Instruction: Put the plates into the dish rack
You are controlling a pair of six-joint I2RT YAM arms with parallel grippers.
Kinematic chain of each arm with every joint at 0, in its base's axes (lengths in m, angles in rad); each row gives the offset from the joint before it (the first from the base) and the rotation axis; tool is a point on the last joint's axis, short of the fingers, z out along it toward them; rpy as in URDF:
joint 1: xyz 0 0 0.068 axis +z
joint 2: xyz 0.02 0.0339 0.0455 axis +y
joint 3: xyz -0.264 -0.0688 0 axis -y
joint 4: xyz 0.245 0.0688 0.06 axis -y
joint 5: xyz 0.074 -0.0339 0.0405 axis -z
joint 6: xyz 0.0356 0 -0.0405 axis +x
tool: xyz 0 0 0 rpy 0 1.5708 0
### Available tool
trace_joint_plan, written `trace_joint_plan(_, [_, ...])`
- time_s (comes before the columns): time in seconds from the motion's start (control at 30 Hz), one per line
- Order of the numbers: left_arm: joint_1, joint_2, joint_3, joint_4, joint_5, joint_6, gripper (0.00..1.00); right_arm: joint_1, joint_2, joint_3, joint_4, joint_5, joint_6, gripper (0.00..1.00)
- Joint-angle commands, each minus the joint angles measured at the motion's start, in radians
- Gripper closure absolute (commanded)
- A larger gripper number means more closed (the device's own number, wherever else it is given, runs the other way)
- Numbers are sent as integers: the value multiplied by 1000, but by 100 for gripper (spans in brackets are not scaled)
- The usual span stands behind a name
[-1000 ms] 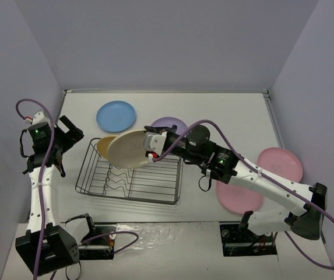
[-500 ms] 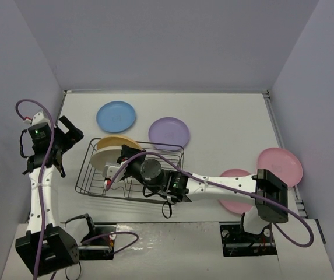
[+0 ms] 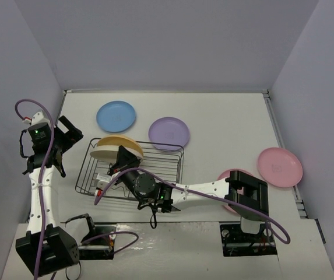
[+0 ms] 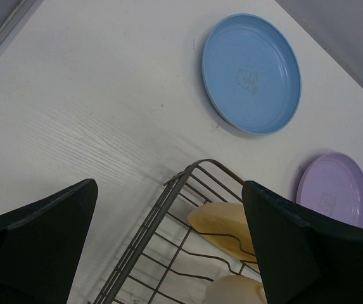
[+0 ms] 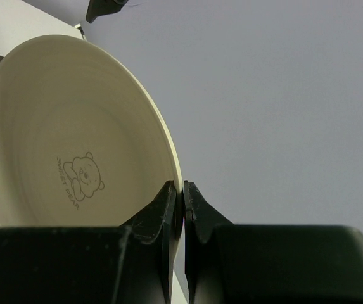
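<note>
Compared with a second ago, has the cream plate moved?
Yes. The cream plate, pinched by the right gripper, has shifted left along the dish rack to its left end, beside the yellow-orange plate.

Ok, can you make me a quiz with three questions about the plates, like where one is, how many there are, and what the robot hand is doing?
1. Where is the blue plate?
A. up in the air
B. flat on the table
C. on the floor

2. How many plates are in the dish rack?
A. none
B. five
C. two

3. The right gripper is:
A. shut on the cream plate
B. wide open
C. out of sight

Answers:
1. B, it lies flat on the table beyond the rack.
2. C, the yellow-orange plate and the cream one.
3. A, the wrist view shows its jaws pinching the rim.
</note>
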Motion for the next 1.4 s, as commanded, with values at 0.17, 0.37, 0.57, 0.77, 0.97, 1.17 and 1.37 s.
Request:
trace_joint_plan(0.17, [7,-22,39,32,-8,6,3,8,0,21,265,29,-101,100])
trace_joint_plan(0.37, [7,-22,39,32,-10,7,3,8,36,19,301,23,-166,100])
trace_joint_plan(0.57, [7,-21,39,32,-11,7,3,8,85,25,360,19,-226,100])
trace_joint_plan(0.77, [7,-21,40,26,-19,9,3,10,126,35,438,28,-287,100])
trace_joint_plan(0.97, [7,-21,40,24,-22,11,3,11,120,40,453,31,-303,100])
trace_joint_plan(1.17, [7,-20,40,24,-22,9,3,10,120,53,364,43,-225,100])
trace_joint_plan(1.37, [7,-24,39,24,-19,11,3,-8,133,61,309,40,-113,99])
